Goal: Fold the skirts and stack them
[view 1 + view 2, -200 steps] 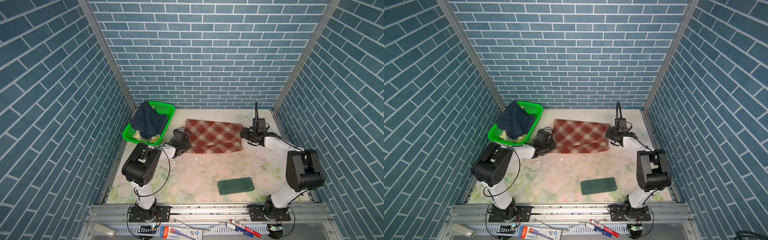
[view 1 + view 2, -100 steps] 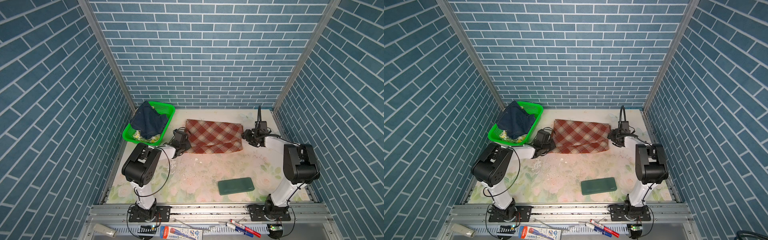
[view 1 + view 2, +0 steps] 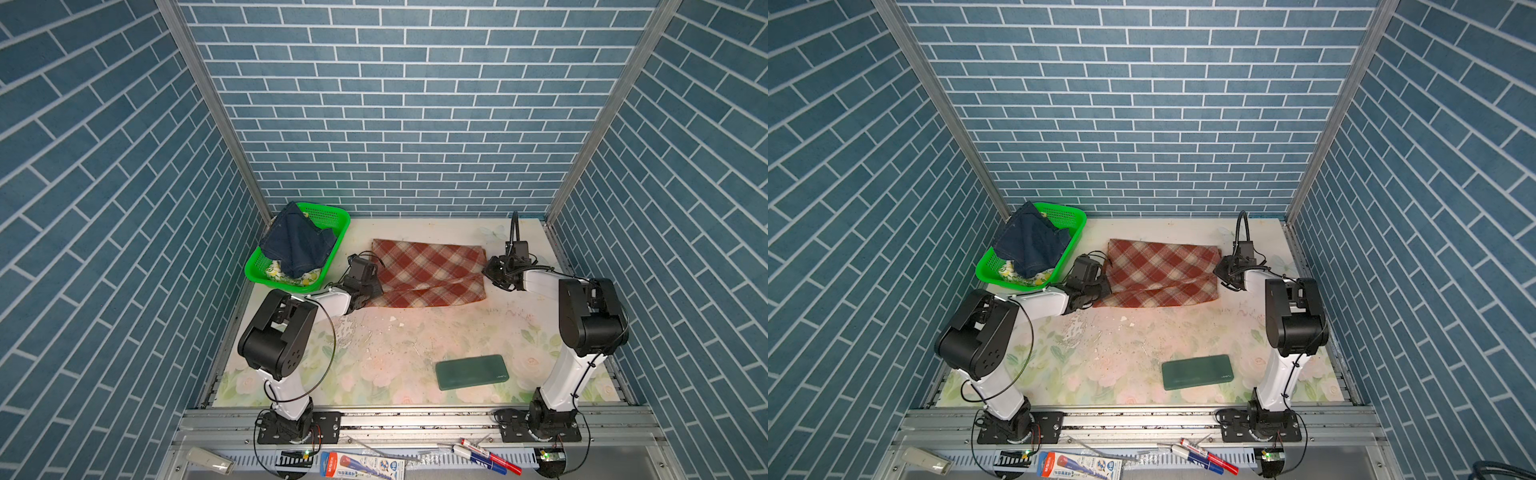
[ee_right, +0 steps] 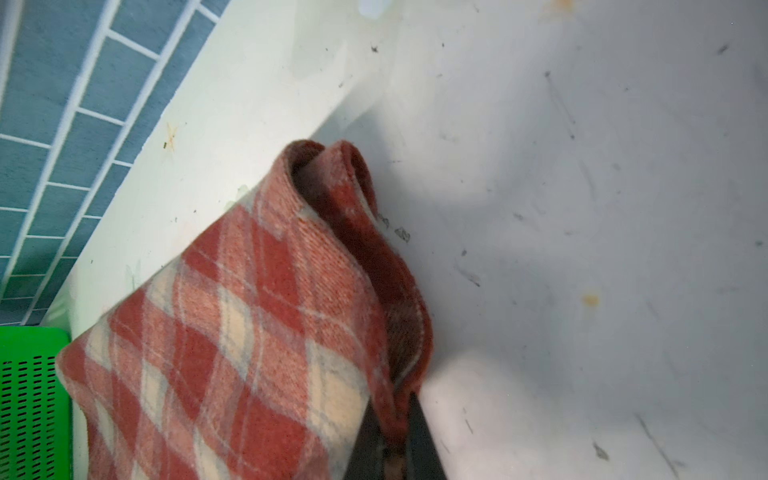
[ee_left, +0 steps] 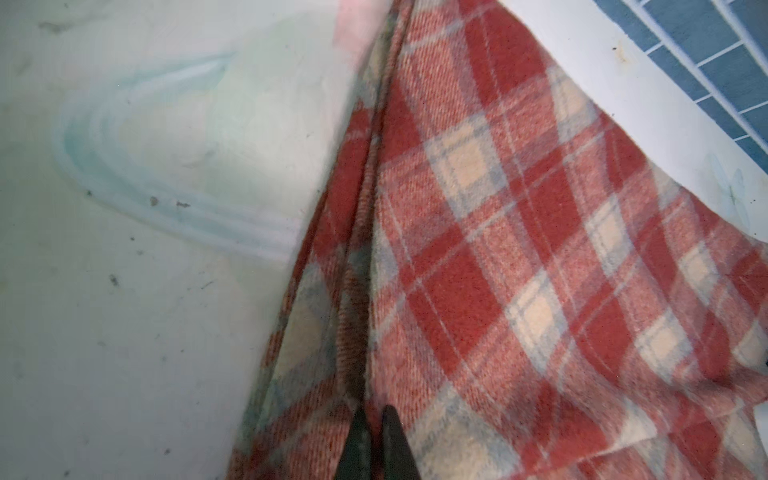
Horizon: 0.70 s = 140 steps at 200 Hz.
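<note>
The rust-red and cream plaid skirt point(image 3: 430, 272) point(image 3: 1163, 274) lies flat at the back middle of the table. My left gripper point(image 3: 372, 291) point(image 5: 374, 411) is shut on its left edge, with cloth pinched between the fingertips. At the skirt's right edge my right gripper point(image 3: 488, 270) point(image 4: 392, 403) is shut on a rolled-up fold of the plaid skirt point(image 4: 249, 311). The dark blue denim skirt point(image 3: 297, 245) point(image 3: 1030, 245) lies bunched in the basket. Under it shows the lemon-print skirt point(image 3: 286, 276) point(image 3: 1011, 270).
The green mesh basket point(image 3: 328, 210) point(image 3: 1063, 210) point(image 4: 29, 395) stands at the back left, close to my left arm. A flat dark green slab point(image 3: 471, 371) point(image 3: 1197, 371) lies front right. Blue brick walls close in three sides. Pens point(image 3: 490, 457) lie on the front rail.
My right gripper has closed on the plaid skirt's right edge, and the right arm's elbow has swung in towards the middle. The left gripper has closed too, at the left edge.
</note>
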### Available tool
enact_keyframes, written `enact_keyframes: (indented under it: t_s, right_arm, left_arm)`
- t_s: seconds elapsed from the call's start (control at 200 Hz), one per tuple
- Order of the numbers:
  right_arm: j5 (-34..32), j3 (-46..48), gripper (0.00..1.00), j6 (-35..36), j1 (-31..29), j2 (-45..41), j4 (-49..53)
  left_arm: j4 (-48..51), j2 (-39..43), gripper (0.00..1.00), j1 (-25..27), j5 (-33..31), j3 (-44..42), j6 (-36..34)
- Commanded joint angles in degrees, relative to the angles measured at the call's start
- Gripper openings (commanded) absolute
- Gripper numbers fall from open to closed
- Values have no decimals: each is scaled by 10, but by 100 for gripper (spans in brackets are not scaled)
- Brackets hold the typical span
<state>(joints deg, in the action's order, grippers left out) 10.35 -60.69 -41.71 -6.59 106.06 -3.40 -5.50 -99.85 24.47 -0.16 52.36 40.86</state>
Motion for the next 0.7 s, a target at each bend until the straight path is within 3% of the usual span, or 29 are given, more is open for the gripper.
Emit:
enact_keyframes:
  t_s: [0.0, 0.695]
  right_arm:
    - [-28, -33, 0, 9, 1, -33, 9]
    - [-49, -78, 0, 33, -65, -175, 132]
  left_arm:
    - [41, 22, 0, 0, -28, 33, -33]
    - [132, 84, 0, -85, -43, 127, -106]
